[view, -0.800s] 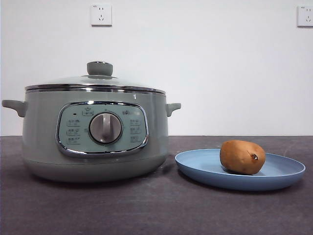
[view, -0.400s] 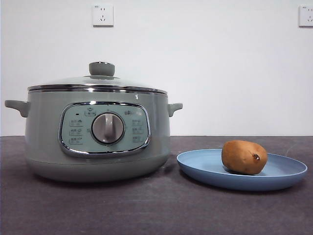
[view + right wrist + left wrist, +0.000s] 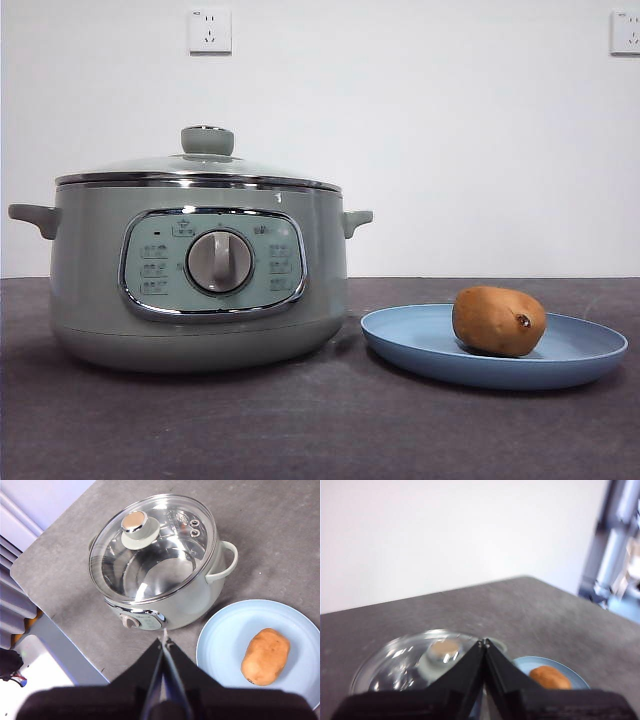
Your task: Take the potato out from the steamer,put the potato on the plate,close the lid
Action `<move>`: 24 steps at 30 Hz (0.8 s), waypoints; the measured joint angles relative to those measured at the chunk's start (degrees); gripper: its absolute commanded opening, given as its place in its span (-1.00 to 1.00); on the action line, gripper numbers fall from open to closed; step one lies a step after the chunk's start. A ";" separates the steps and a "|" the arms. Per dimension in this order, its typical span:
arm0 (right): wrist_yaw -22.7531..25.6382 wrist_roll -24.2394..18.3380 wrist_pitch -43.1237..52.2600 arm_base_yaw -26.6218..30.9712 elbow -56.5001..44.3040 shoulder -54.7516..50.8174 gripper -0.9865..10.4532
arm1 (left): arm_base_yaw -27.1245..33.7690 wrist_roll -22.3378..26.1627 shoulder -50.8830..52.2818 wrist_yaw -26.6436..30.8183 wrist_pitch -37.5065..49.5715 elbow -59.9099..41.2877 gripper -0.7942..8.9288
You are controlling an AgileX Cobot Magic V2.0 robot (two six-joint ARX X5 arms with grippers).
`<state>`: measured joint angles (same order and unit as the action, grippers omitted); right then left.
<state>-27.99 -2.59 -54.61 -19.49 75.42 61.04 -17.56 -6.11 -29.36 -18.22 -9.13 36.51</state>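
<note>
The sage-green steamer [image 3: 200, 270] stands at the left of the table with the glass lid [image 3: 200, 170] seated on it. The potato [image 3: 498, 320] lies on the light-blue plate [image 3: 590, 352] to the steamer's right. In the right wrist view the lid [image 3: 150, 550], steamer [image 3: 200, 592], plate [image 3: 220, 640] and potato [image 3: 266, 656] all lie far below my right gripper [image 3: 164, 641], which is shut and empty. My left gripper [image 3: 484, 642] is shut and empty, high above the lid [image 3: 405, 660] and potato [image 3: 549, 676]. Neither arm shows in the front view.
The dark grey table [image 3: 320, 430] runs to a white wall with two sockets [image 3: 209, 30]. In the right wrist view the table's edge [image 3: 50, 610] lies near the steamer's front.
The front view's picture has shifted by a few pixels; the steamer, lid, plate and potato have not moved relative to each other.
</note>
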 measured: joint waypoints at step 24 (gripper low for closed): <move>0.00 0.02 0.00 0.00 0.00 0.00 -0.83 | 10.03 -10.47 29.07 2.10 7.32 -35.54 -0.84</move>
<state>-27.99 -2.57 -54.61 -19.49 75.42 61.04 -7.53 -16.58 -0.30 -16.12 -1.80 0.97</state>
